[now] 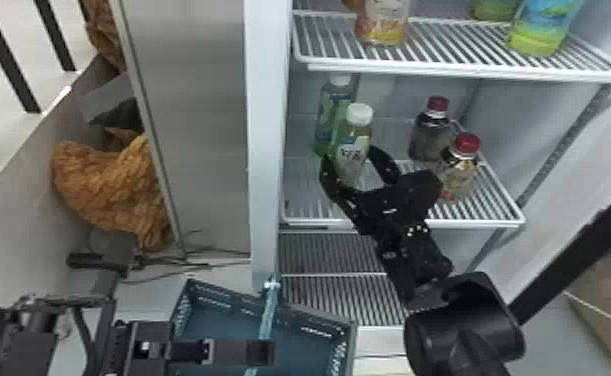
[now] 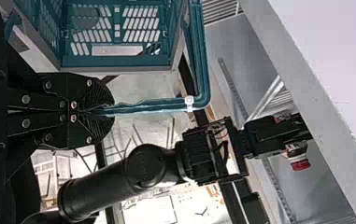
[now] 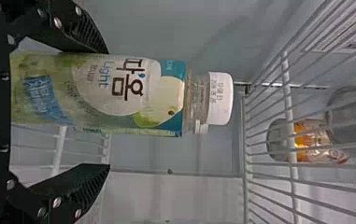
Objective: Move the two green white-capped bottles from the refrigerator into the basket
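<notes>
around the front green bottle (image 1: pixel 353 150) on the middle shelf (image 1: pixel 314 220), i have the fingers of my right gripper (image 1: pixel 355 162) spread, one close beside it and the other well apart – it stands upright between them, not gripped. just behind it, toward the refrigerator's left wall, is the second green bottle (image 1: pixel 335 112), also white-capped and upright. to the right, two red-capped bottles, the rear one (image 1: pixel 428 135) and the nearer one (image 1: pixel 461 167), crowd my right gripper's side. the upper shelf (image 1: pixel 449 72) hangs over everything, carrying an orange-labelled bottle (image 1: pixel 383 27) and a blue-and-green one (image 1: pixel 544 30). down low, outside the pale refrigerator frame (image 1: pixel 269 150), my left gripper (image 1: pixel 267 352) is clenched on the handle (image 1: pixel 269 315) of the blue-green basket (image 1: pixel 219 295) – neither green bottle is in it.
</notes>
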